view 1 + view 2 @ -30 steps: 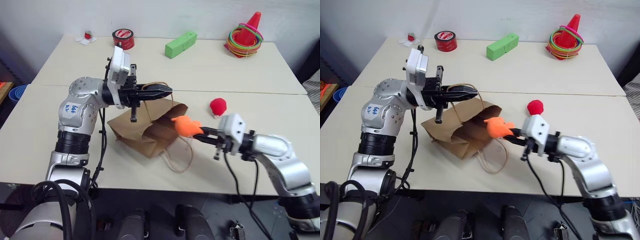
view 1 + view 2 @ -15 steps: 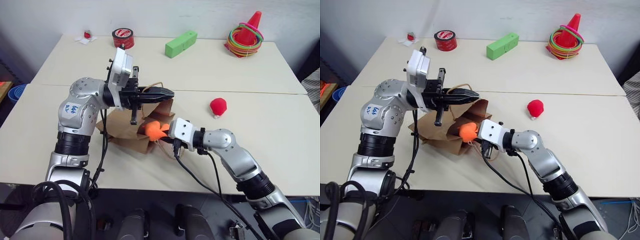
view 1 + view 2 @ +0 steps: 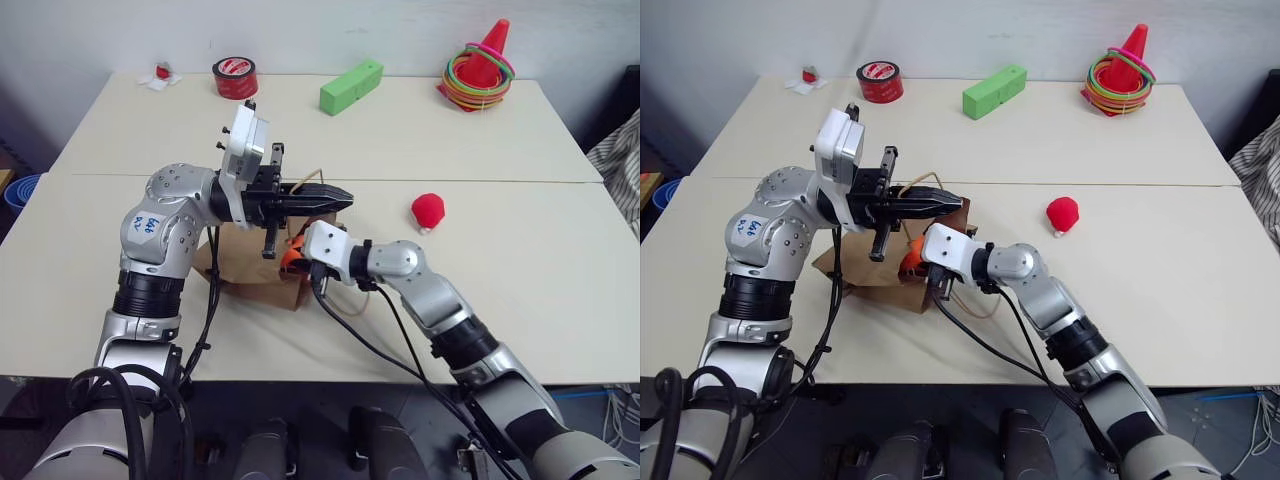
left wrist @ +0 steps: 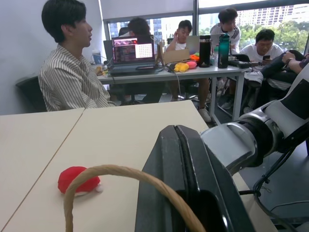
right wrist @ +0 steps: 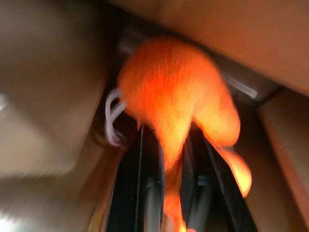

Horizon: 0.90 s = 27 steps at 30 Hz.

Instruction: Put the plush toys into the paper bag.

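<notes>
The brown paper bag [image 3: 250, 282] lies on the near table with its mouth toward the right. My left gripper [image 3: 336, 194] is shut on the bag's tan cord handle [image 4: 116, 172] and holds it up above the mouth. The orange plush toy [image 5: 174, 96] is pinched in my right gripper [image 3: 298, 262], which is shut on it and reaches into the bag's mouth; brown paper surrounds the toy in the right wrist view. The red plush toy [image 3: 427, 210] rests on the table to the right of the bag, apart from both grippers.
On the far table stand a red tape roll [image 3: 234, 76], a green block [image 3: 351, 86], an orange cone with coloured rings [image 3: 482, 66] and a tiny red item on white paper [image 3: 162, 75]. Several people sit at desks [image 4: 169, 72] beyond the table.
My right gripper has carried the orange plush toy leftward from beside the bag into its mouth. The left gripper has kept the handle raised in place.
</notes>
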### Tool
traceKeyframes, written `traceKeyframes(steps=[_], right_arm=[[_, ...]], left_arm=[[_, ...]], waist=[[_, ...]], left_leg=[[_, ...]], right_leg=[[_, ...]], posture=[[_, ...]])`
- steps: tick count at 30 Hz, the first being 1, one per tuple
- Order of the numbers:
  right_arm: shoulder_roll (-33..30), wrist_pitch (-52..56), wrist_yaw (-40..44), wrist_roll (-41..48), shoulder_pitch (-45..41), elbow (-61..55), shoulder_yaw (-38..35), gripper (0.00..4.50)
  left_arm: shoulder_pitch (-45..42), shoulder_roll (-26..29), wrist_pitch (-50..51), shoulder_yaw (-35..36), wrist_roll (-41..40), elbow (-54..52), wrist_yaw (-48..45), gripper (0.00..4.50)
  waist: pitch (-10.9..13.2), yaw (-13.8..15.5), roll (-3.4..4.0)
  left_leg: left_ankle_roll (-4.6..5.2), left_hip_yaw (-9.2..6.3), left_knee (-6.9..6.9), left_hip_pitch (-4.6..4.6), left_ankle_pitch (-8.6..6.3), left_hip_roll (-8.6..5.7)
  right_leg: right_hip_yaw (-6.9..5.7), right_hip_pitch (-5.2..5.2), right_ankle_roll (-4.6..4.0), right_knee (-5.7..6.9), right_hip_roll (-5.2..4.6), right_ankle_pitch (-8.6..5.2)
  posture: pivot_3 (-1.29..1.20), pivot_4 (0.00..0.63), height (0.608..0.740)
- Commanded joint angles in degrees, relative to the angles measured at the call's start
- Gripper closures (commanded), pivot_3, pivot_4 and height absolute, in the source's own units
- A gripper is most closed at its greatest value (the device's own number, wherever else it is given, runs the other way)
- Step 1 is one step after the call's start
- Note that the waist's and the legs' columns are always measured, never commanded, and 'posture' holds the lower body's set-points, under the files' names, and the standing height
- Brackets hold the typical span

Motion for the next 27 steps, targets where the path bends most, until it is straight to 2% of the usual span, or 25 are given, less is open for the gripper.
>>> traceKeyframes(steps=[1, 5, 6, 8, 9, 12, 14, 16, 22, 24, 27], right_arm=[[2.31, -1.98, 0.91, 2.31, 0.13, 3.62, -2.03, 4.47], [0.2, -3.88, 2.58, 3.05, 1.04, 1.78, -3.82, 3.19], [-0.88, -3.9, 3.47, 3.5, 1.4, 0.48, -4.37, 2.64], [-3.05, -3.95, 6.01, 5.6, 2.5, -2.36, -6.05, 2.15], [-4.06, -3.21, 7.57, 7.54, 3.24, -4.09, -7.16, 1.81], [-6.3, 7.84, 10.95, 20.3, 7.02, -12.93, -14.65, 0.73], [-10.62, 11.02, 14.52, 25.38, 10.97, -18.32, -18.28, 0.04], [-15.11, 10.63, 16.18, 27.05, 15.76, -21.79, -21.98, 0.04], [-21.04, 4.42, 8.95, 24.9, 33.13, -25.9, -36.57, 0.04], [-21.86, 2.77, 4.88, 21.95, 40.21, -25.42, -40.92, 0.04], [-22.07, 1.86, -1.01, 18.33, 44.08, -25.72, -43.28, 0.04]], left_arm=[[-0.42, -0.03, -0.63, 0.75, -1.03, -1.6, 0.08, 4.5], [-0.62, 0.55, -0.56, 1.57, -1.26, -1.57, 0.31, 4.5], [-0.72, 0.79, -0.45, 1.85, -1.39, -1.47, 0.3, 4.5], [-0.93, 1.22, -0.87, 2.15, -0.92, -1.01, 0.43, 4.5], [-1.05, 1.38, -1.2, 2.24, -0.58, -0.69, 0.52, 4.5], [-1.38, 1.89, -2.3, 2.55, 0.11, 0.28, 0.81, 4.5], [-1.07, 2.38, -3.73, 2.52, 0.95, 0.83, 0.74, 4.5], [-0.54, 2.75, -5.87, 2.51, 1.96, 1.46, 0.49, 4.5], [0.62, 2.08, -14.09, 3.79, 2.99, 2.9, -0.04, 4.5], [0.67, 2.56, -13.21, 4.17, 1.55, 2.87, -1.0, 4.5], [0.22, 4.44, -9.09, 4.06, -0.55, 2.53, -3.25, 4.5]], waist=[[0.0, -0.04, 0.0], [0.0, 0.11, 0.0], [0.0, 0.11, 0.0], [0.0, 0.12, 0.0], [0.0, 0.17, 0.0], [0.0, 0.15, 0.0], [0.0, 0.18, 0.0], [0.0, 0.42, 0.0], [0.01, 1.64, -0.02], [0.01, 1.82, -0.02], [0.01, 1.78, -0.02]], left_leg=[[-0.01, 0.0, -0.01, 0.0, 0.0, 0.01], [-0.01, 0.0, 0.0, 0.0, 0.0, 0.0], [0.0, -0.02, 0.0, 0.0, 0.0, -0.01], [0.0, -0.03, 0.0, 0.0, 0.0, -0.04], [0.0, -0.04, 0.0, 0.0, 0.0, -0.04], [0.0, -0.06, -0.01, -0.02, -0.01, -0.04], [0.0, -0.08, -0.02, -0.03, -0.01, -0.01], [0.01, -0.08, -0.02, -0.03, -0.02, -0.02], [0.05, -0.02, -0.02, -0.02, -0.06, -0.05], [0.04, -0.01, -0.04, -0.01, -0.06, -0.05], [0.04, 0.04, -0.04, 0.0, -0.06, -0.06]], right_leg=[[-0.01, 0.0, -0.01, 0.01, 0.0, -0.01], [0.0, 0.0, -0.01, 0.01, -0.02, -0.01], [0.0, 0.0, -0.01, 0.01, -0.04, -0.01], [0.0, 0.0, -0.01, 0.02, -0.06, -0.01], [0.0, 0.0, -0.01, 0.02, -0.08, -0.01], [-0.02, 0.0, -0.01, -0.01, -0.07, -0.01], [-0.03, 0.0, -0.01, -0.01, -0.08, -0.01], [-0.04, 0.01, -0.01, -0.03, -0.1, -0.01], [-0.02, 0.03, 0.01, -0.1, -0.11, 0.0], [-0.01, 0.03, 0.01, -0.1, -0.11, 0.0], [0.01, 0.04, 0.01, -0.1, -0.1, 0.01]], posture=[[0.0, 0.15, 0.74], [0.0, 0.15, 0.74], [0.0, 0.15, 0.74], [0.0, 0.15, 0.74], [0.0, 0.15, 0.74], [0.0, 0.15, 0.74], [0.0, 0.15, 0.74], [0.0, 0.15, 0.74], [0.0, 0.15, 0.74], [0.0, 0.15, 0.74], [0.0, 0.15, 0.74]])
